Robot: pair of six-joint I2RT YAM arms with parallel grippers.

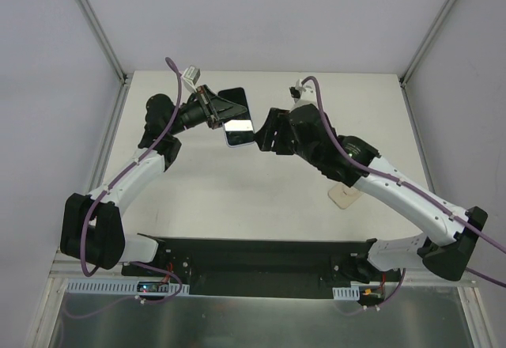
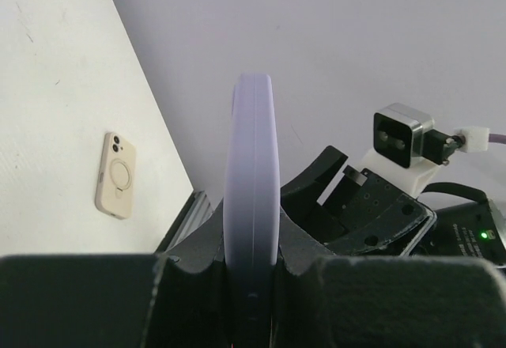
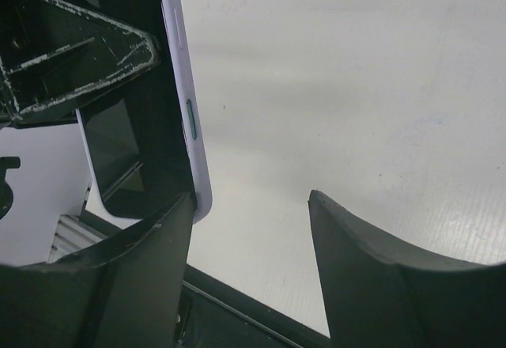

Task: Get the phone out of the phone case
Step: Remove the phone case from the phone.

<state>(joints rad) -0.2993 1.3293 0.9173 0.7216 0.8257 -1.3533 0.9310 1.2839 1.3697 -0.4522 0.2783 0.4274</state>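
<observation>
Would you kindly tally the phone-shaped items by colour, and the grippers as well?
Lavender phone: 1
Beige phone-shaped item: 1
Grippers: 2, the left gripper and the right gripper
Total: 4

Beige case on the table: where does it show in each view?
Top external: beige case lies on the table, right of centre, partly under the right arm.
Left wrist: left side, flat on the table.
Right wrist: not in it.
Shared landmark: the lavender phone held up by the left hand, in all three views.
</observation>
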